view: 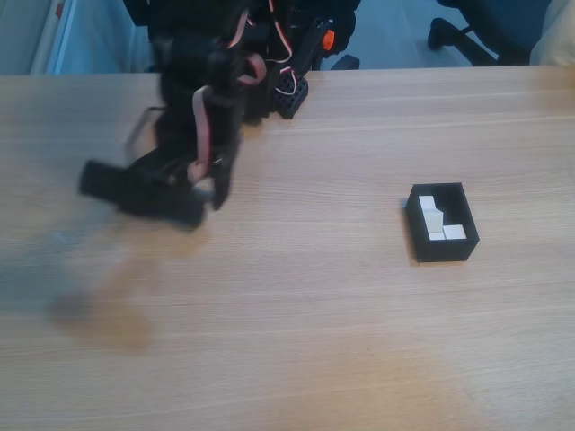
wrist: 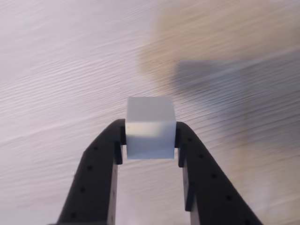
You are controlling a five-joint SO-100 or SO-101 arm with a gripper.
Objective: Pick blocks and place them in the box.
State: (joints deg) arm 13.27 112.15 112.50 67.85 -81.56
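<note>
In the wrist view my gripper (wrist: 150, 140) is shut on a white block (wrist: 150, 126), its two black fingers (wrist: 101, 164) pressing the block's sides above the wood table. The fixed view shows my arm (view: 193, 135) blurred with motion at the left of the table, raised above the surface. The black open-topped box (view: 445, 250) sits at the right of that view, well away from the arm. More white blocks (view: 435, 217) lie inside it, packed toward its left and front.
The arm's base and cables (view: 287, 81) stand at the table's far edge. A dark chair base (view: 467, 36) is on the floor behind the table. Bare wood tabletop (view: 314, 296) spans between the arm and the box.
</note>
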